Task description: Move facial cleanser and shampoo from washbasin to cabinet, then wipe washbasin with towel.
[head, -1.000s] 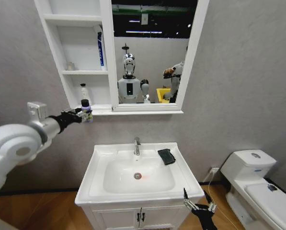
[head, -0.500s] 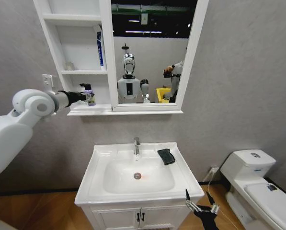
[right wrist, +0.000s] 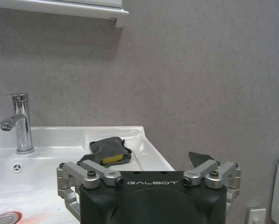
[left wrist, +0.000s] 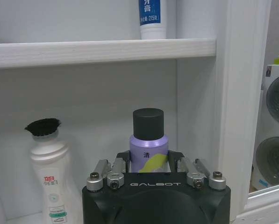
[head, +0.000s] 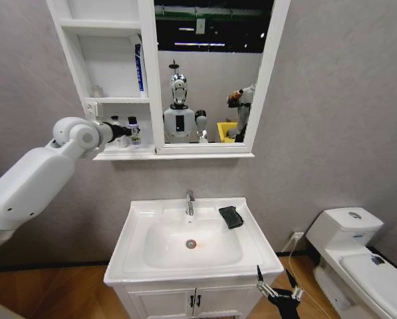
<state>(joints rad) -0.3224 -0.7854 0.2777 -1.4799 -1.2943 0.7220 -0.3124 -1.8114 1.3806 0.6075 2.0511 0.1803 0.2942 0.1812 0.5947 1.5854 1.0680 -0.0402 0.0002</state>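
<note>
Purple bottle (left wrist: 148, 148) sits clamped between left gripper (left wrist: 151, 169) jaws, inside cabinet (head: 112, 100) bottom shelf — white bottle (left wrist: 49, 175) beside. Right gripper (right wrist: 153, 179) jaws wide, low by washbasin (head: 251, 252) — towel (right wrist: 106, 151) ahead.

left gripper (head: 126, 130) moved purple bottle (head: 135, 130) into cabinet (head: 112, 100)

From my head view, the right claw (head: 276, 290) is cut off by the frame's bottom edge. In the left wrist view, the left claw (left wrist: 155, 169) body hides the purple bottle's (left wrist: 148, 150) lower half, and I can't read its label. The blue-printed tube (left wrist: 153, 18) is cropped at the upper edge. The cabinet (head: 112, 66) top runs out of frame.
</note>
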